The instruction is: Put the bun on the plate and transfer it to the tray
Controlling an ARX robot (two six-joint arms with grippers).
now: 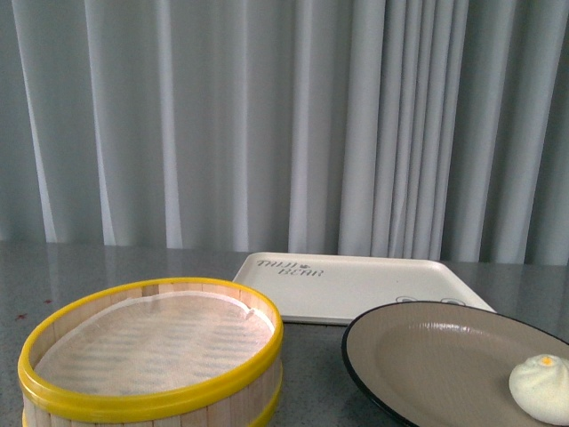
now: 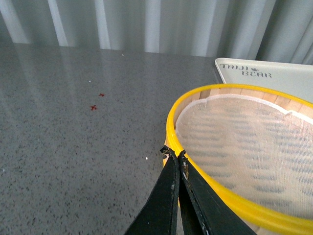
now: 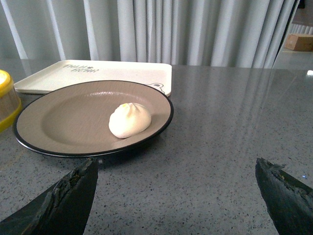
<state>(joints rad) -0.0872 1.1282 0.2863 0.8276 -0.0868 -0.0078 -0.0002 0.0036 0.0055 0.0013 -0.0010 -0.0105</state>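
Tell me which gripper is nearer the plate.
Right. The right gripper sits open just short of the plate, facing it; the left gripper is shut beside the yellow-rimmed steamer basket, farther away.

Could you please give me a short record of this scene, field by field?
bun: on plate
plate: on table, in front of tray
tray: nothing seen on it
basket: holds only a liner; left of plate
left gripper: jaws shut, at basket's rim
right gripper: jaws open, empty
left to do: plate onto tray

Cream-white bun (image 3: 129,120), black-rimmed beige plate (image 3: 63,122)
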